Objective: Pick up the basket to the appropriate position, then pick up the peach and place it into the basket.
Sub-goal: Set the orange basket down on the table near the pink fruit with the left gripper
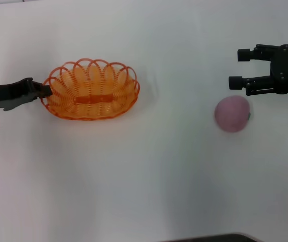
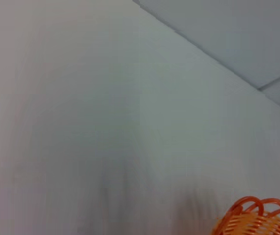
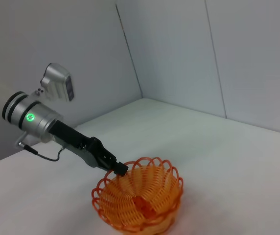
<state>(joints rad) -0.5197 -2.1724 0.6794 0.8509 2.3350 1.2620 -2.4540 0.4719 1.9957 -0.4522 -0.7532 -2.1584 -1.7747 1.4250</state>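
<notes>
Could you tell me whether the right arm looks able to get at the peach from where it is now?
Probably yes. The right gripper is open and hangs just beyond the peach, which lies alone on the white table; the basket and left gripper are far off.

Only a corner of the basket [image 2: 257,218] was seen in the left wrist view; the left gripper [image 1: 47,91] fingers' state could not be told.

Head view of the white table [image 1: 149,176]. Left gripper [image 1: 46,91] closed on the left rim of the oval orange basket [image 1: 90,89]. Right gripper [image 1: 238,68], fingers apart, hovers just beyond the pink peach [image 1: 231,114], which lies well apart from the basket
</notes>
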